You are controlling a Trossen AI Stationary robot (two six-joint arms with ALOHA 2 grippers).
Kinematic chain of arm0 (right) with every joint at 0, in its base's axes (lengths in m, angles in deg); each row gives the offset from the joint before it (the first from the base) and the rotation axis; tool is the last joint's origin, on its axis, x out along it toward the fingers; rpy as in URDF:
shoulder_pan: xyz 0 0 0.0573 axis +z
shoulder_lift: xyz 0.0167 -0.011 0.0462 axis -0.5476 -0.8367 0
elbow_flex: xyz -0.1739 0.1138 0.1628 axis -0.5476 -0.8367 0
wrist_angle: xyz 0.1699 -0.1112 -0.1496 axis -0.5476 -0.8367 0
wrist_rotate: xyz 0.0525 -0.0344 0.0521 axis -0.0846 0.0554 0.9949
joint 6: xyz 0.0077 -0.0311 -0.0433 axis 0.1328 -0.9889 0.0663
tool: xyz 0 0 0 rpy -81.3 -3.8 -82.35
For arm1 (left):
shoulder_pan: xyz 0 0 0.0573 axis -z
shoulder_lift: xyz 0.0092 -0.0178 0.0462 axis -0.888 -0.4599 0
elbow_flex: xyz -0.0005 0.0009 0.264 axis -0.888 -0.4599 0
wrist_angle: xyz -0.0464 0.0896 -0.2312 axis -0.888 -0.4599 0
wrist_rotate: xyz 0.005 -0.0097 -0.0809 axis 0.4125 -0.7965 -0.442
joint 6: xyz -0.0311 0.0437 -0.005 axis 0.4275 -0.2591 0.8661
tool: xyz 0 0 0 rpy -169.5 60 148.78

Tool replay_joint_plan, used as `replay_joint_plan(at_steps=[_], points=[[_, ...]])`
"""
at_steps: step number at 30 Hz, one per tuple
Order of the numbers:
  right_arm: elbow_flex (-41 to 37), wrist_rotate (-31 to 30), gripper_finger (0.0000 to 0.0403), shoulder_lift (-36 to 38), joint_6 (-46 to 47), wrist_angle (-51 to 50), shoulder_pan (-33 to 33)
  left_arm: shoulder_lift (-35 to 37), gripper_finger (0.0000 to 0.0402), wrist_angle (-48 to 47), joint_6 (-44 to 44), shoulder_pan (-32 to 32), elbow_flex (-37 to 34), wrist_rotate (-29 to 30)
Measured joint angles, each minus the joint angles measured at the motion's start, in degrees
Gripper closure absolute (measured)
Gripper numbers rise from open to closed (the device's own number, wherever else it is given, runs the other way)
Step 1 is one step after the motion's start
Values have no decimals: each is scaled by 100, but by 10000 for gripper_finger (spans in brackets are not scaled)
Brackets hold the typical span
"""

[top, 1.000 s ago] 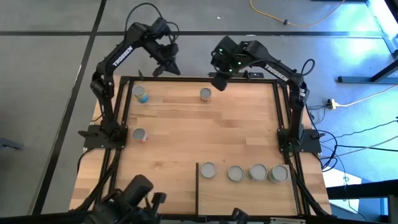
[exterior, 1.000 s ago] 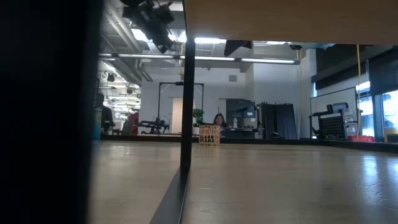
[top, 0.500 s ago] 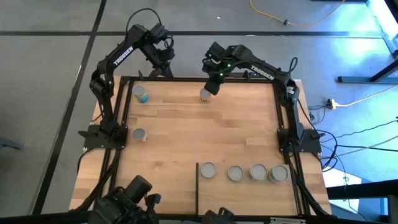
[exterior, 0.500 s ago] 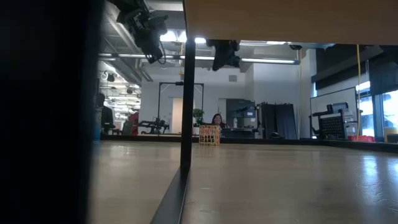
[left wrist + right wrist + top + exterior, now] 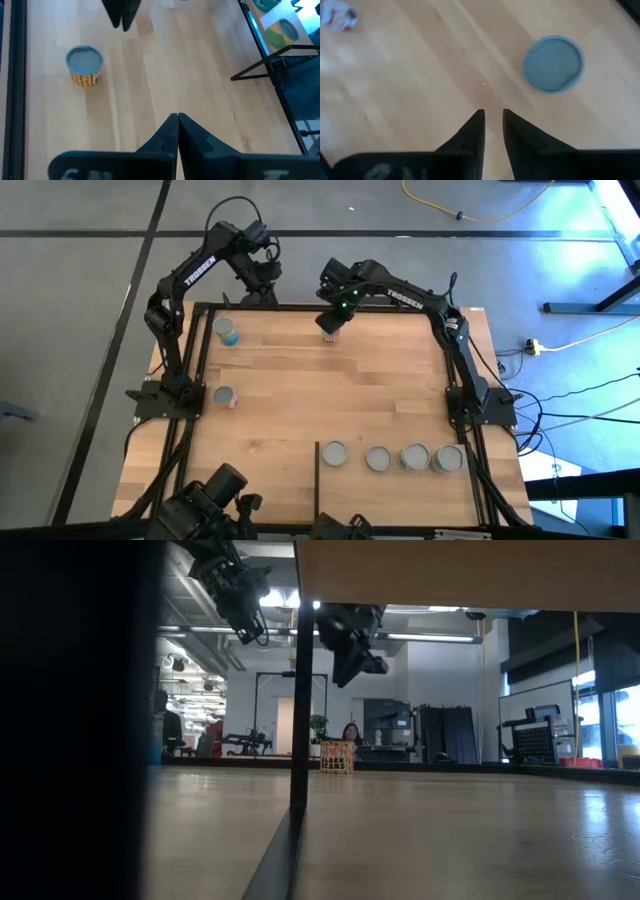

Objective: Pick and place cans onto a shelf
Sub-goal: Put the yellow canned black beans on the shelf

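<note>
The right gripper (image 5: 329, 327) hung over the table's far edge, fingers (image 5: 472, 131) slightly parted and empty, a grey-topped can (image 5: 553, 63) on the wood just beyond them. Its arm reached in long from the right side. The left gripper (image 5: 262, 283) waited past the far-left corner, pinched shut on nothing. Two cans (image 5: 227, 331) stood along the left side. The shelf (image 5: 400, 490) at the near right held four cans (image 5: 334, 453) in a row.
</note>
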Motion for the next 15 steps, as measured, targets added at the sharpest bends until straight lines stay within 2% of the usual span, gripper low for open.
replay_joint_plan(at_steps=[4,8,12,15], points=[[0,-490,332,6,438,-99,49,0,401,-2,2,6,0,-28],[0,-567,332,8,656,-456,141,0,401,-2,2,2,0,-34],[0,-1199,331,8,-37,-1117,356,0,401,1,0,2,0,-37],[0,-1577,331,8,-587,-1069,542,0,401,1,0,2,0,-43]])
